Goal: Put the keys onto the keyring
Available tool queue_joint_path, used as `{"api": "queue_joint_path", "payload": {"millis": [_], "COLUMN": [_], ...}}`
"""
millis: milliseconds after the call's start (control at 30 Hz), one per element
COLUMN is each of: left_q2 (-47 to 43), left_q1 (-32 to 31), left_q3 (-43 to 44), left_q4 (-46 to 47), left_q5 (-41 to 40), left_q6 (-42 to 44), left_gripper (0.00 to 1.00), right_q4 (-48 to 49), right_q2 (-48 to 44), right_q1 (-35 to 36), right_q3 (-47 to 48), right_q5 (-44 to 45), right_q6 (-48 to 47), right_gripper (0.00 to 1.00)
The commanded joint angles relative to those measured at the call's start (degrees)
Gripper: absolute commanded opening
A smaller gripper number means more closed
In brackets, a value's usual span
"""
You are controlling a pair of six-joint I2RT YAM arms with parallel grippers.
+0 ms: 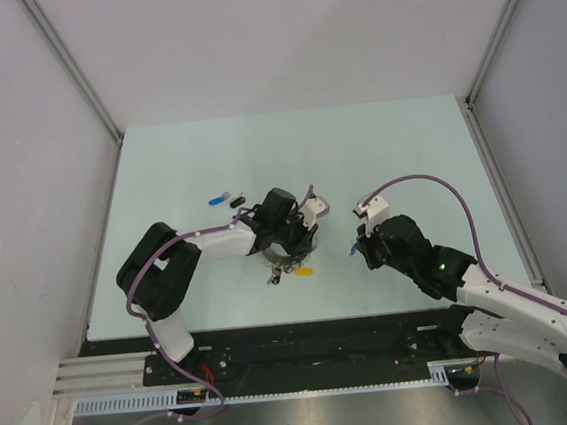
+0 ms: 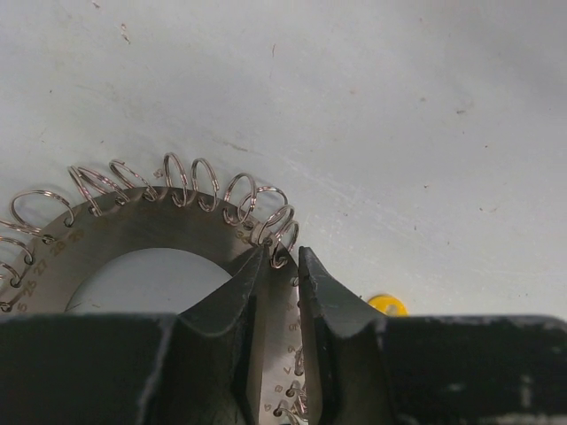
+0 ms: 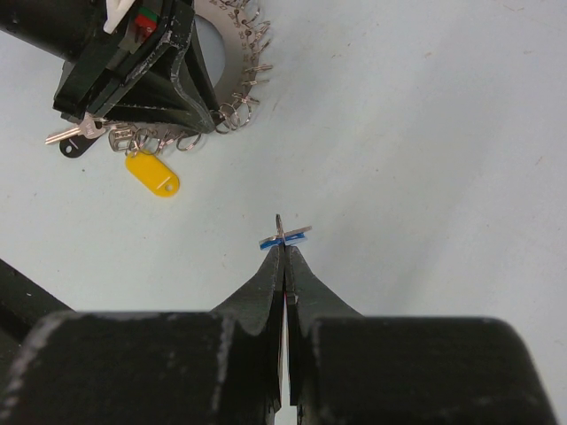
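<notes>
My left gripper (image 1: 288, 240) is part open around the flat band of the keyring (image 2: 151, 226), its fingers on either side of the band next to the wire loops. The keyring also shows in the right wrist view (image 3: 229, 44). A yellow tag (image 3: 152, 173) and a black-headed key (image 3: 75, 142) lie at the ring's edge under the left gripper; I cannot tell if they hang on loops. My right gripper (image 3: 283, 248) is shut on a tiny blue-headed key (image 3: 285, 237), held a little to the right of the ring, apart from it (image 1: 356, 251).
Another blue-headed key (image 1: 220, 197) and a small dark piece (image 1: 239, 201) lie on the pale table (image 1: 408, 150) behind and left of the left gripper. White walls stand on three sides. The table's near edge lies at the arm bases.
</notes>
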Motion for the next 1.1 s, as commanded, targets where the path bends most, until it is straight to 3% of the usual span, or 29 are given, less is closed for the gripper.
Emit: {"api": "queue_joint_path", "payload": {"millis": [0, 667, 1067], "left_q2": [0.00, 1.67, -3.42], "left_q1": [0.21, -0.06, -0.06], "left_q3": [1.07, 0.99, -0.95], "left_q4": [1.32, 0.53, -0.27], "left_q5": [2.18, 0.78, -0.98], "left_q6": [0.92, 1.27, 1.01], "left_gripper": [0.24, 0.20, 0.02], "right_q4": [2.59, 2.68, 2.50], "right_q2": [-0.26, -0.08, -1.49], "right_q1": [0.28, 0.28, 0.46], "right_q3": [-0.15, -0.24, -0.24], "right_q5": [-0.13, -0.13, -0.83], "right_q6": [0.73, 0.73, 1.00], "right_gripper": [0.00, 0.00, 0.00]}}
